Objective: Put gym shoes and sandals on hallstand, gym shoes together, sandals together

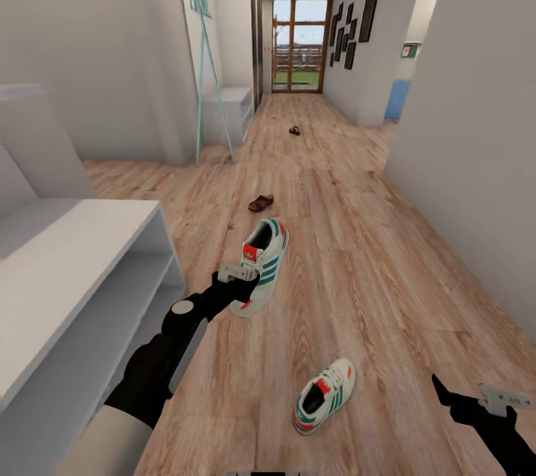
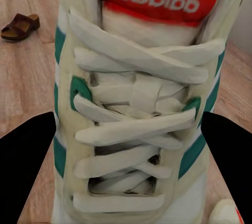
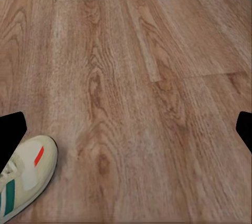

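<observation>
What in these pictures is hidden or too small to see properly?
- Far sandal, head view: too small down the corridor to show its strap or which way it faces.
- Held gym shoe, left wrist view: toe and heel cut off by the edges; the left tool pads' contact is hidden behind it.
- Second gym shoe, right wrist view: cut off at the edge.
- Hallstand, head view: lower part cut off by the bottom-left edge.
</observation>
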`<state>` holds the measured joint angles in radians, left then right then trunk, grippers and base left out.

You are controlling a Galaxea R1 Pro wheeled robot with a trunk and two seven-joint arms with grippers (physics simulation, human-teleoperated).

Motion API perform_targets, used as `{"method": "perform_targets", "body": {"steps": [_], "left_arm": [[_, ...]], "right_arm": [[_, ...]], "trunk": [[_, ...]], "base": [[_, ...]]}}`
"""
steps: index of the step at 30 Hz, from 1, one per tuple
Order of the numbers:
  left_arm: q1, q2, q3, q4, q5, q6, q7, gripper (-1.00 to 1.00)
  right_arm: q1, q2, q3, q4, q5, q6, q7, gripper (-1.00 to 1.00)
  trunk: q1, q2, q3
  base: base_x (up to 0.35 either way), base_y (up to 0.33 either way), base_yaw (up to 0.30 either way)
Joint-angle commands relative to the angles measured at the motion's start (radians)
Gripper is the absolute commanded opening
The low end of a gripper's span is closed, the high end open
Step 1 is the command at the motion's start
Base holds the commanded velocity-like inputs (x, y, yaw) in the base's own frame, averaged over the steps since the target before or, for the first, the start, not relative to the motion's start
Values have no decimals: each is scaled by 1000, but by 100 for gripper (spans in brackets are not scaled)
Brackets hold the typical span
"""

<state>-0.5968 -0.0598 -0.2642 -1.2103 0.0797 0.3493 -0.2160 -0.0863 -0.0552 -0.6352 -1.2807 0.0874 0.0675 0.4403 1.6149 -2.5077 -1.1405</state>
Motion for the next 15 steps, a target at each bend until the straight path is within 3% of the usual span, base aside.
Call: {"method": "perform_targets", "body": {"steps": [1,8,15], "left_arm": [[0,0,0,0,0,0,0,-100],[0,0,0,0,0,-1,0,-100],[0,0,0,0,0,-2,0,-100]], "right_arm": [[0,0,0,0,0,0,0,100],[0,0,0,0,0,0,0,100],[0,0,0,0,0,0,0,100]], "trunk": [[0,0,0],[0,0,0],[0,0,0]], "base": [[-56,221,0],[-61,226,0],[-21,76,0]]}}
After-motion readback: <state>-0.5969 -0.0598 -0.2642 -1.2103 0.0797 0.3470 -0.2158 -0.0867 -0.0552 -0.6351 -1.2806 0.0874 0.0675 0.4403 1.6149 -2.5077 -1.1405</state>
